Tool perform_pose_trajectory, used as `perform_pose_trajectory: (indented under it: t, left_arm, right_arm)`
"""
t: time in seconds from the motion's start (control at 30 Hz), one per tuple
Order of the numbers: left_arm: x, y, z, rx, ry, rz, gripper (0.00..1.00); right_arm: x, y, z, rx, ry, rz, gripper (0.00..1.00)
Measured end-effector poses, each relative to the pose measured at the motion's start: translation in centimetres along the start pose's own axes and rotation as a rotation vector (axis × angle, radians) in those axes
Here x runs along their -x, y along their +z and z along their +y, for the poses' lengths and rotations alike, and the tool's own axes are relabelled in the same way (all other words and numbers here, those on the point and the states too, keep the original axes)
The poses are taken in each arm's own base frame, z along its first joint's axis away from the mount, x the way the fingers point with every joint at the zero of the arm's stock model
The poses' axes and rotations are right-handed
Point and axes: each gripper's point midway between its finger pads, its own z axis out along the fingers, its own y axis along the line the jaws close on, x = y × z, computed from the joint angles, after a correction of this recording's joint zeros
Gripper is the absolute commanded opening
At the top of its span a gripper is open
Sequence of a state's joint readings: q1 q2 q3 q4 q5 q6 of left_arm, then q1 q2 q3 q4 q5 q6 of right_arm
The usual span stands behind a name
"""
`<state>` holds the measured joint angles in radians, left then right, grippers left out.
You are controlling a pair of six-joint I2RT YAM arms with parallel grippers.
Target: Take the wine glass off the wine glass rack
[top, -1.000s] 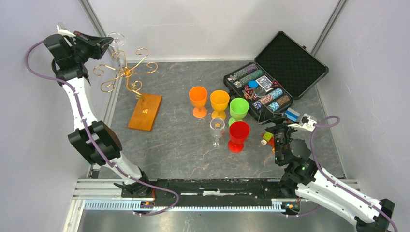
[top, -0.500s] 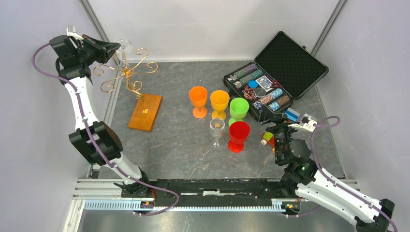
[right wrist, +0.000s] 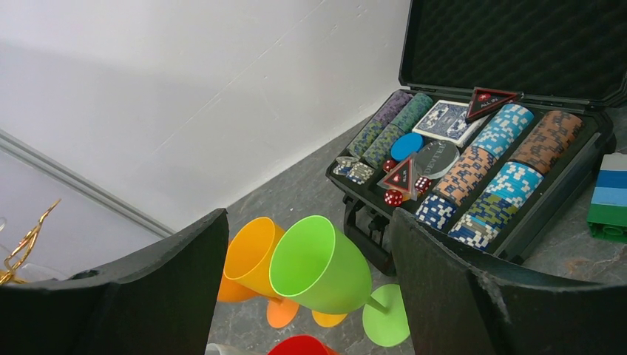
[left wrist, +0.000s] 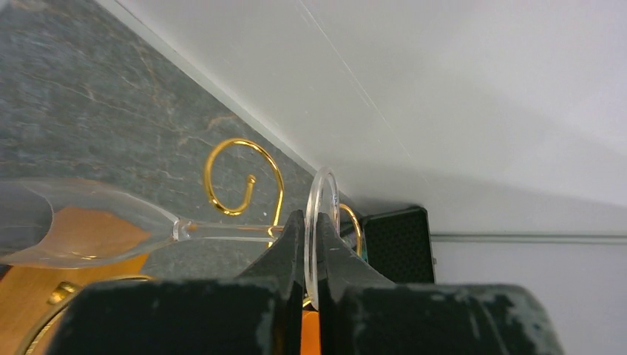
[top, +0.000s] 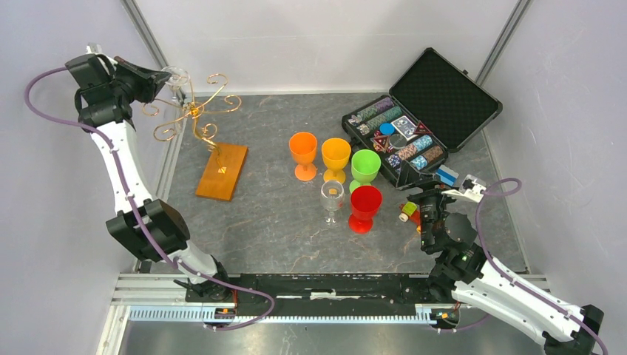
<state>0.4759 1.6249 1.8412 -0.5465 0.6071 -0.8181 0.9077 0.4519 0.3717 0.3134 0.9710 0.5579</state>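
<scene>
The wine glass rack (top: pixel 194 111), gold wire scrolls on an orange-brown wooden base (top: pixel 222 170), stands at the back left. My left gripper (top: pixel 157 76) is high beside its top, shut on the round foot of a clear wine glass (top: pixel 176 74). In the left wrist view the fingers (left wrist: pixel 292 244) pinch the foot disc (left wrist: pixel 323 214). The stem (left wrist: pixel 222 229) runs left to the bowl (left wrist: pixel 74 233), close to a gold scroll (left wrist: pixel 244 177). I cannot tell whether stem and wire touch. My right gripper (top: pixel 425 205) is open and empty at the right.
Orange (top: pixel 303 151), yellow (top: pixel 335 157), green (top: pixel 365 167) and red (top: pixel 364 206) plastic goblets and another clear glass (top: pixel 332 197) stand mid-table. An open black case (top: pixel 421 111) of poker chips lies at the back right. Small coloured blocks (top: pixel 408 212) lie by my right gripper (right wrist: pixel 307 220).
My left gripper, holding the glass by its foot, swung right toward the rack's top, then came back left and a little lower. The right arm has not moved.
</scene>
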Motion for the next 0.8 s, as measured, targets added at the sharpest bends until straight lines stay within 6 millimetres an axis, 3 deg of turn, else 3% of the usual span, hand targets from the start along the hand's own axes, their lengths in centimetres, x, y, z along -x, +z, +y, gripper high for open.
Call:
perform_pose_trajectory:
  t: [0.2, 0.47, 0.8]
  left_arm:
    - [1.7, -0.5, 0.4, 0.046, 0.028, -0.076, 0.02]
    - [3.1, -0.7, -1.2, -0.006, 0.099, -0.124, 0.02]
    - [4.0, -1.0, -5.3, -0.194, 0.25, -0.163, 0.02]
  right_arm:
    - [0.2, 0.0, -0.1, -0.001, 0.0, -0.004, 0.84]
    - [0.2, 0.0, -0.2, -0.007, -0.001, -0.008, 0.83]
    - [0.3, 0.0, -0.3, -0.014, -0.001, -0.011, 0.82]
